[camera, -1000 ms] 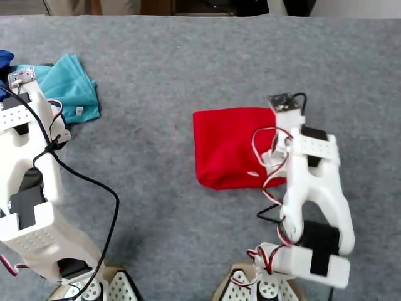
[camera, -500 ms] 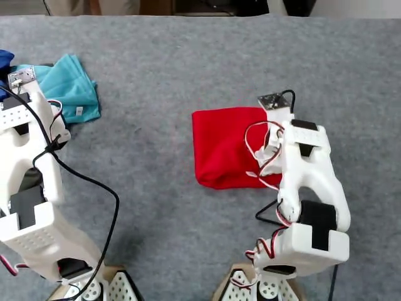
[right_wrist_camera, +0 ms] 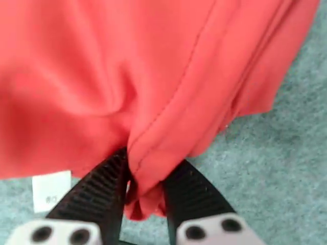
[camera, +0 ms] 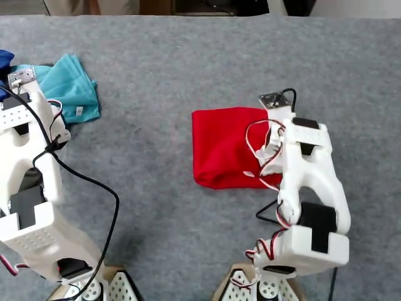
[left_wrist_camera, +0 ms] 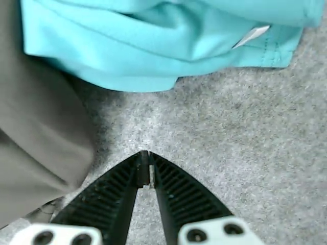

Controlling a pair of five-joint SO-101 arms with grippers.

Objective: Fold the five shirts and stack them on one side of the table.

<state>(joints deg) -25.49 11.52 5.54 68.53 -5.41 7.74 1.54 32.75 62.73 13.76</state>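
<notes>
The right gripper (right_wrist_camera: 148, 164) is pinching a fold at the edge of the red shirt (right_wrist_camera: 127, 66), and cloth is bunched between its black fingers. The left gripper (left_wrist_camera: 145, 167) is pressed together with nothing in it, just over the desk (left_wrist_camera: 245, 127). A teal shirt (left_wrist_camera: 153, 46) lies right ahead of its tips. A gray-brown cloth (left_wrist_camera: 36, 127) sits close beside it. I count one red shirt, one teal shirt and a bit of blue cloth (camera: 4, 59). The desk has a fuzzy gray cover.
</notes>
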